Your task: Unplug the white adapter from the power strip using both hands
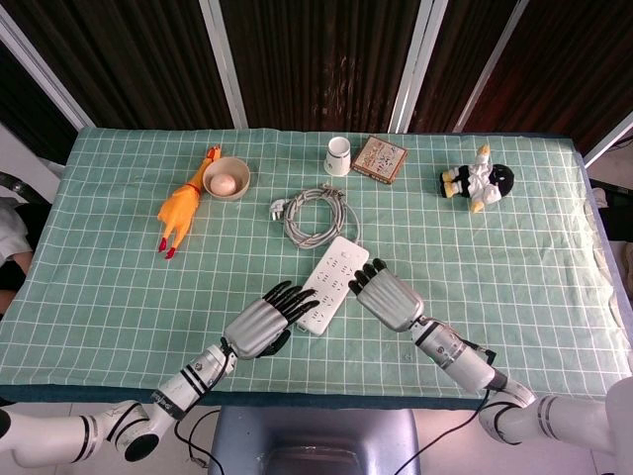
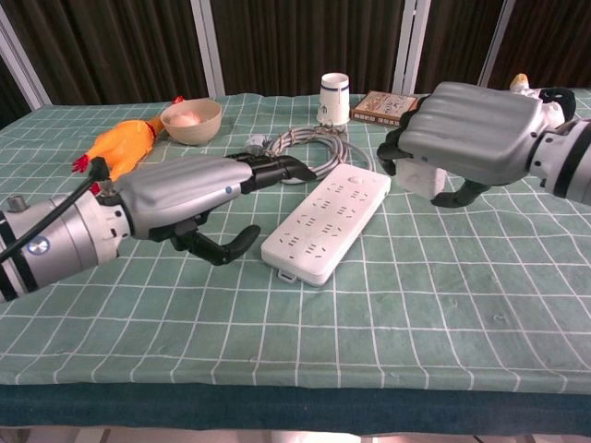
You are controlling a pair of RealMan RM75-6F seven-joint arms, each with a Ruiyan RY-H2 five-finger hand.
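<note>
Within right hand (image 2: 471, 143), white adapter (image 2: 427, 175), right of power strip (image 2: 328, 220)

Left hand (image 2: 189, 189) hangs low with its dark fingers (image 1: 292, 300) stretched forward and thumb hooked underneath, holding nothing. Right hand (image 2: 462, 138) is raised off to the side, fingers curled down and pinching the white adapter (image 2: 417, 176) under its palm. Forearms angle in from the near edge.

Green checked tablecloth (image 1: 514, 257); dark, perhaps wooden, panels (image 1: 316, 59) behind.
</note>
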